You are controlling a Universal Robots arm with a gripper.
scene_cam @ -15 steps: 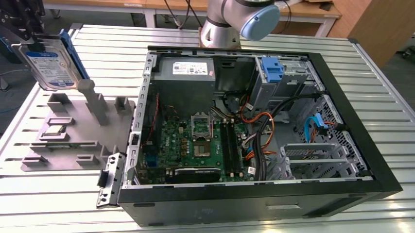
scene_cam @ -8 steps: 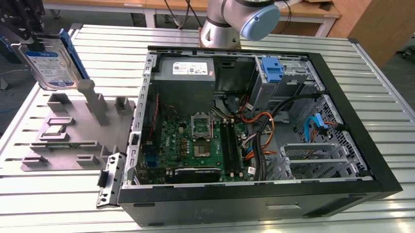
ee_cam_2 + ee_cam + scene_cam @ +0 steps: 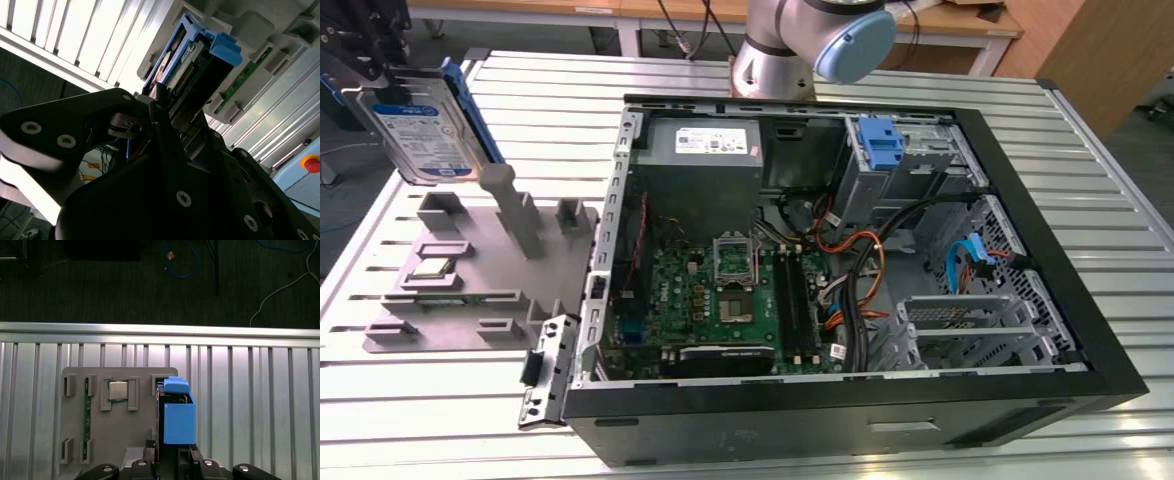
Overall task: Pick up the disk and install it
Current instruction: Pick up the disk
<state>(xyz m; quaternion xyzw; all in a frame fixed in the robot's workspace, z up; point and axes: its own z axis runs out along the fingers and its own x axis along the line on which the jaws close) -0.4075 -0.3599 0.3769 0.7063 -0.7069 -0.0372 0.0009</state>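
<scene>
In the exterior view, the black robot hand (image 3: pixel 374 75) is pinching the upper end of the disk (image 3: pixel 424 135), a flat silver hard drive with a blue-and-white label and blue plastic side rails. The disk is hanging below the hand with its long axis nearly upright, leaning a little. It is sitting over the grey plastic parts fixture (image 3: pixel 467 270) on the slatted metal tabletop (image 3: pixel 427 420); its lower corner is just beside one of the fixture's posts, and contact cannot be judged. The open black computer case (image 3: pixel 1067 330) is lying well apart toward the exterior view's right, with its drive bay and tall blue latch (image 3: pixel 881 140) at the case's far corner.

In the second wrist view, the hand (image 3: pixel 165 107) is closing on the disk (image 3: pixel 190 65) across its thin faces, the disk's length running straight out from the fingers.

In the first wrist view, the disk (image 3: pixel 179 422) is showing edge-on in the hand (image 3: pixel 172 462), above the fixture (image 3: pixel 75 430) and tabletop (image 3: pixel 250 405).
</scene>
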